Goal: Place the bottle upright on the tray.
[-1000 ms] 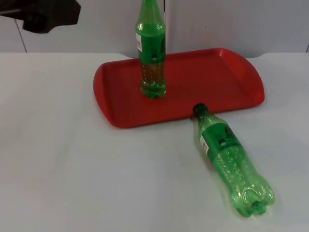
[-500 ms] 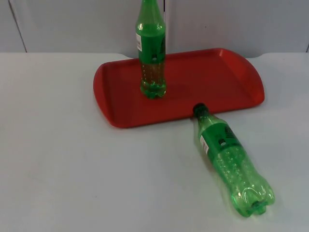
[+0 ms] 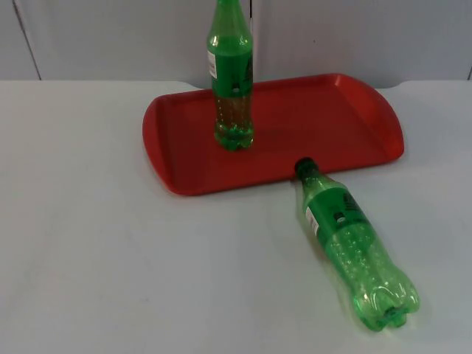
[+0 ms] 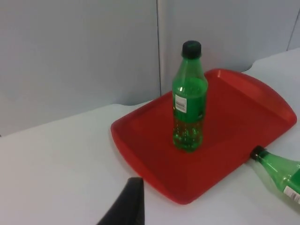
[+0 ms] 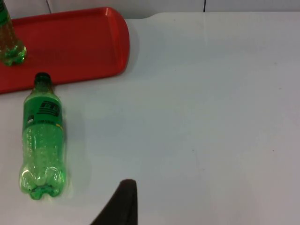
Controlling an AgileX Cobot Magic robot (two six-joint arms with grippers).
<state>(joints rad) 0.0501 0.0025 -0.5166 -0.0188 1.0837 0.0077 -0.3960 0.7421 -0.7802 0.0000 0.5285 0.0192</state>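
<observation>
One green bottle [image 3: 232, 81] with a dark cap stands upright on the red tray [image 3: 324, 118], towards its left half. A second green bottle [image 3: 354, 247] lies on its side on the white table, its cap touching or nearly touching the tray's front rim and its base pointing to the near right. My left gripper [image 4: 127, 208] hangs back from the tray [image 4: 234, 108], well short of the standing bottle [image 4: 189, 101]. My right gripper [image 5: 121, 204] is over bare table, to the side of the lying bottle [image 5: 42, 136]. Neither gripper holds anything.
The grey partition wall [image 3: 110, 37] rises just behind the tray. White table [image 3: 110, 258] stretches wide to the left and front of the tray.
The left arm, seen a second ago at the upper left of the top view, has drawn back out of it. Both bottles and the tray have stayed put.
</observation>
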